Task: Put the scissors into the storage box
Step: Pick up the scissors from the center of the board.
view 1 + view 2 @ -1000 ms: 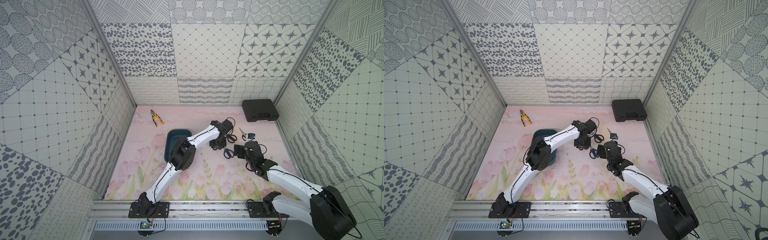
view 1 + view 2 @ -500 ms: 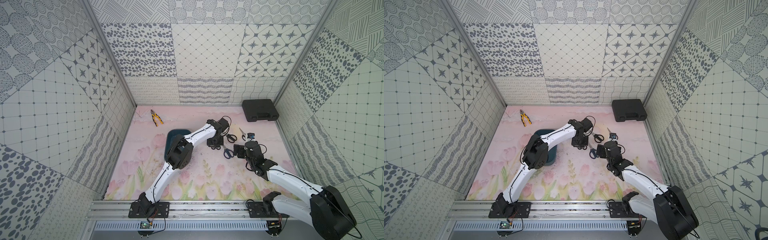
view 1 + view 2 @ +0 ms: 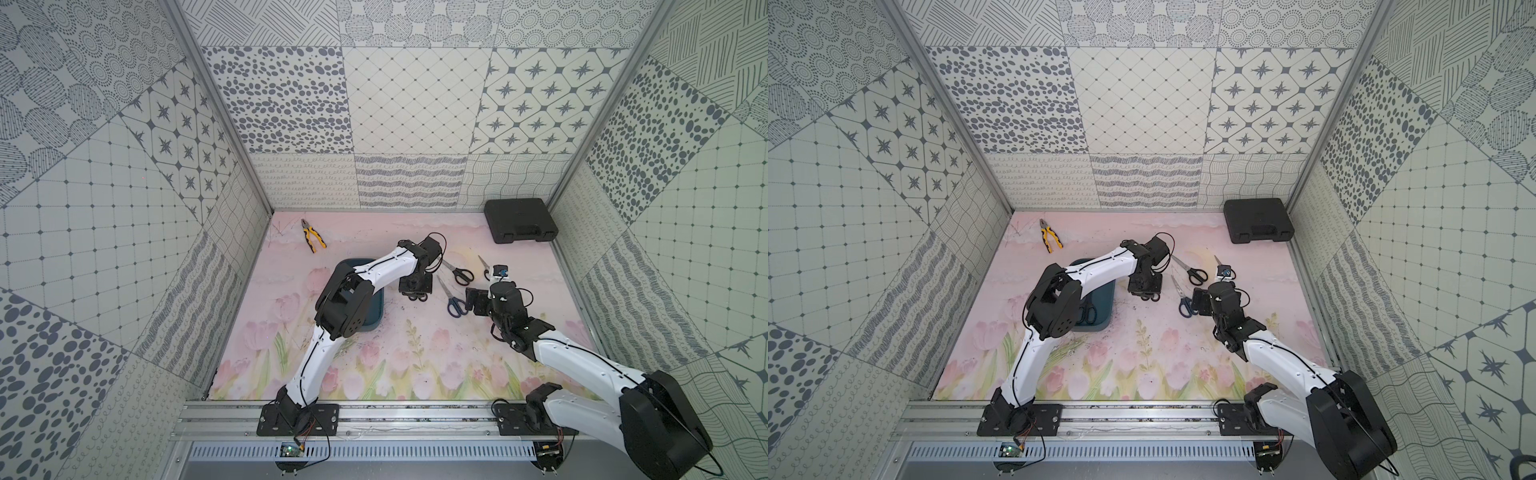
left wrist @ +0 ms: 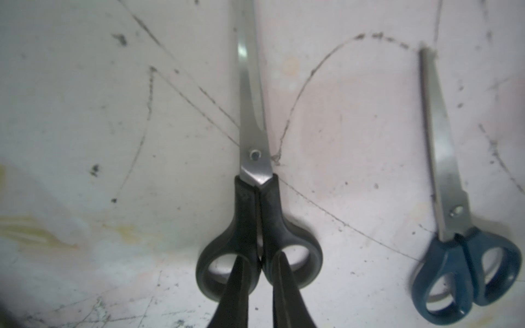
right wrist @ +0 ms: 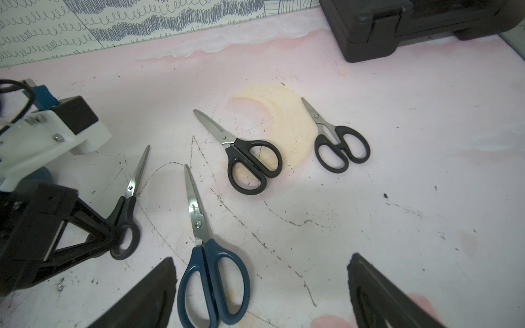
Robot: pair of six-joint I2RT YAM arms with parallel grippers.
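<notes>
My left gripper (image 4: 260,255) is shut on black-handled scissors (image 4: 255,162): one finger goes through each loop and they pinch the bars between them. The pair lies low on the pink mat (image 5: 129,204). In both top views this gripper (image 3: 415,296) (image 3: 1148,296) is right of the teal storage box (image 3: 376,313) (image 3: 1104,299). The left arm largely covers the box, and black scissor handles (image 3: 1088,313) show inside it. My right gripper (image 5: 261,259) hangs open over the blue-handled scissors (image 5: 210,284) (image 3: 453,305). Two more black-handled scissors (image 5: 250,162) (image 5: 341,147) lie farther back.
Yellow-and-black pliers (image 3: 312,239) lie at the back left of the mat. A flat black case (image 3: 519,220) sits in the back right corner. Patterned walls close in the mat on three sides.
The left gripper has shifted a little left and closed on the black scissors' handles. The right arm has stayed put with its jaws open.
</notes>
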